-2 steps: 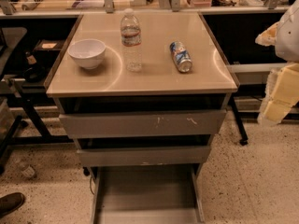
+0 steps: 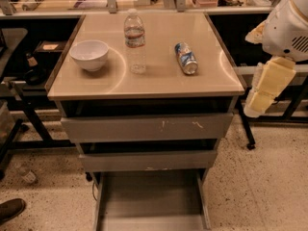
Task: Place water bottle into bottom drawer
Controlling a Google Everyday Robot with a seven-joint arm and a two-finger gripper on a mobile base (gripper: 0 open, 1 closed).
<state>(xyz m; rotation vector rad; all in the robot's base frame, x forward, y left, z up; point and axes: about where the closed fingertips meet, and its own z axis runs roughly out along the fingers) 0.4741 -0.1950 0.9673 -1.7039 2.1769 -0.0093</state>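
Water bottle (image 2: 135, 40) stands upright on the table (image 2: 207, 81), cap up, long axis vertical, between bowl (image 2: 90, 54) and can (image 2: 186, 58). The gripper (image 2: 262, 93) hangs beyond the table's right edge, so the bottle lies well to its left. Its jaws are spread. The bottom drawer (image 2: 151, 196) sits open below.

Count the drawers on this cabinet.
3. Top drawer just under the countertop, middle drawer beneath it, bottom drawer pulled out near the floor. None seems hidden. Water bottle stands on the countertop; the gripper hangs beyond its right edge.
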